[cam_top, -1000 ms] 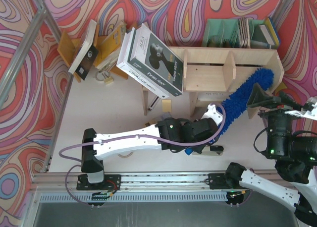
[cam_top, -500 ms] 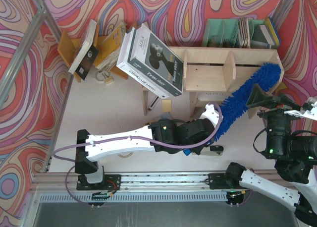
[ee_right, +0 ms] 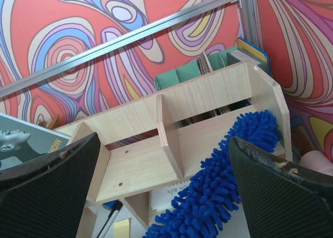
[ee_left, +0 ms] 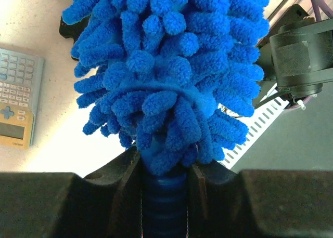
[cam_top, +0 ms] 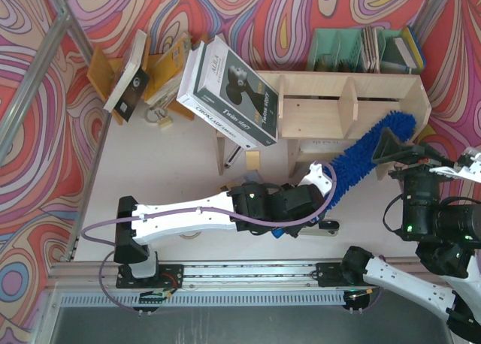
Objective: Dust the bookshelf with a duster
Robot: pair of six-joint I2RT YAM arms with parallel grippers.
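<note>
The light plywood bookshelf stands at the back right; it also shows in the right wrist view. The blue fluffy duster slants from my left gripper up to the shelf's right compartment, its tip on the lower board. My left gripper is shut on the duster's ribbed blue handle, the shaggy head filling that view. My right gripper is open and empty, just right of the duster, facing the shelf.
A large book leans on the shelf's left end. A green file organizer stands behind the shelf. An orange-brown book stand with books is at the back left. A calculator lies on the table by the duster.
The duster's tip has moved only a little and is still at the shelf's far right end. My left gripper has shifted slightly. The right arm has barely moved.
</note>
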